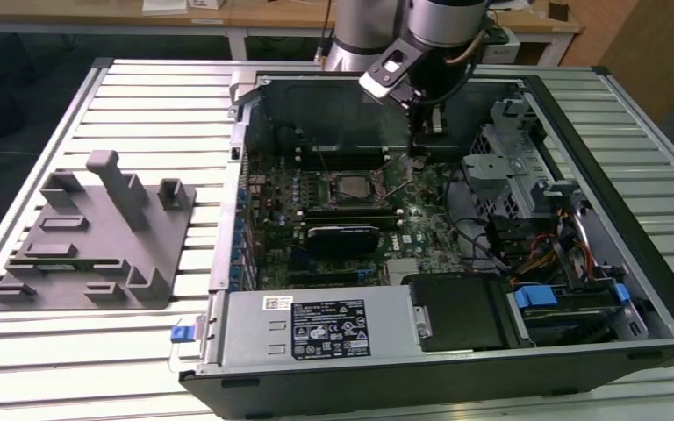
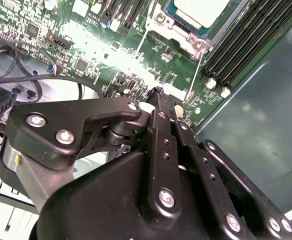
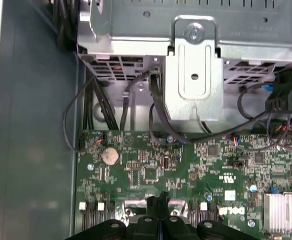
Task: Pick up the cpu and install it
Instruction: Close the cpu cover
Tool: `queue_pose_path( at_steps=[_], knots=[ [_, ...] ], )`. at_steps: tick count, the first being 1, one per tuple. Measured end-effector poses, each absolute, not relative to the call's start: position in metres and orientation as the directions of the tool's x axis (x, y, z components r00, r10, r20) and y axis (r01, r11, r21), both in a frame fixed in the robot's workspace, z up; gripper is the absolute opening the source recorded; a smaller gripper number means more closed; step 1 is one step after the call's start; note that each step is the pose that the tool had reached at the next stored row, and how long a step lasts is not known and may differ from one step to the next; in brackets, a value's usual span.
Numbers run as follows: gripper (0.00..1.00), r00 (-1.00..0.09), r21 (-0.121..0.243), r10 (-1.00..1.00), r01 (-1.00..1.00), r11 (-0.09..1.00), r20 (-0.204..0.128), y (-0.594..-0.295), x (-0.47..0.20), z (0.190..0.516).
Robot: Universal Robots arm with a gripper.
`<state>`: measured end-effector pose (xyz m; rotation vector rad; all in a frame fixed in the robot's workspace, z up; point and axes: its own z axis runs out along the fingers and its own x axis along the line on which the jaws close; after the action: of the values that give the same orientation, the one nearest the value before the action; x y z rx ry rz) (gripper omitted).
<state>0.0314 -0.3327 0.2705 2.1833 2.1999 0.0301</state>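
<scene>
The cpu (image 2: 202,9), a pale silvery square, lies in the metal socket frame (image 2: 178,37) on the green motherboard (image 2: 111,55). In the exterior view the socket (image 1: 349,186) sits mid-board inside the open computer case (image 1: 618,228). My gripper (image 1: 419,151) hangs over the board to the exterior view's right of the socket, near the back wall. Its black fingers are shut together with nothing between them in both wrist views (image 2: 158,96) (image 3: 159,201). A thin wire lever (image 2: 193,80) stands up beside the socket, close to the fingertips.
A black block (image 1: 343,235) sits just in front of the socket. Drive cage (image 1: 512,167) and cables (image 1: 495,232) crowd the exterior view's right; the power supply (image 1: 313,329) fills the front. A grey fixture (image 1: 91,232) stands on the slatted table at the left.
</scene>
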Motion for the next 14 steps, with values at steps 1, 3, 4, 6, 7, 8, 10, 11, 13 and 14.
queue_pose_path(
  at_steps=[1, 3, 4, 6, 7, 8, 10, 11, 13, 14],
  knots=[
    [0.11, -0.007, 0.043, 1.000, 0.999, 0.008, -0.016, -0.3327, 0.0326, 0.2703],
    [0.11, -0.007, 0.043, 1.000, 0.999, 0.008, -0.016, -0.3327, 0.0353, 0.2699],
    [0.11, -0.007, 0.042, 1.000, 0.999, 0.008, -0.016, -0.3327, 0.0366, 0.2695],
    [0.11, -0.007, 0.042, 1.000, 0.999, 0.008, -0.016, -0.3327, 0.0386, 0.2687],
    [0.11, -0.007, 0.042, 1.000, 0.999, 0.008, -0.016, -0.3327, 0.0392, 0.2682],
    [0.11, -0.007, 0.042, 1.000, 0.999, 0.008, -0.016, -0.3327, 0.0395, 0.2674],
    [0.11, -0.007, 0.042, 1.000, 0.999, 0.008, -0.016, -0.3327, 0.0402, 0.2655],
    [0.11, -0.007, 0.042, 1.000, 0.999, 0.008, -0.016, -0.3327, 0.0404, 0.2646],
    [0.11, -0.007, 0.042, 1.000, 0.999, 0.008, -0.016, -0.3327, 0.0406, 0.2636],
    [0.11, -0.007, 0.042, 1.000, 0.999, 0.008, -0.016, -0.3327, 0.0406, 0.2636]
  ],
)
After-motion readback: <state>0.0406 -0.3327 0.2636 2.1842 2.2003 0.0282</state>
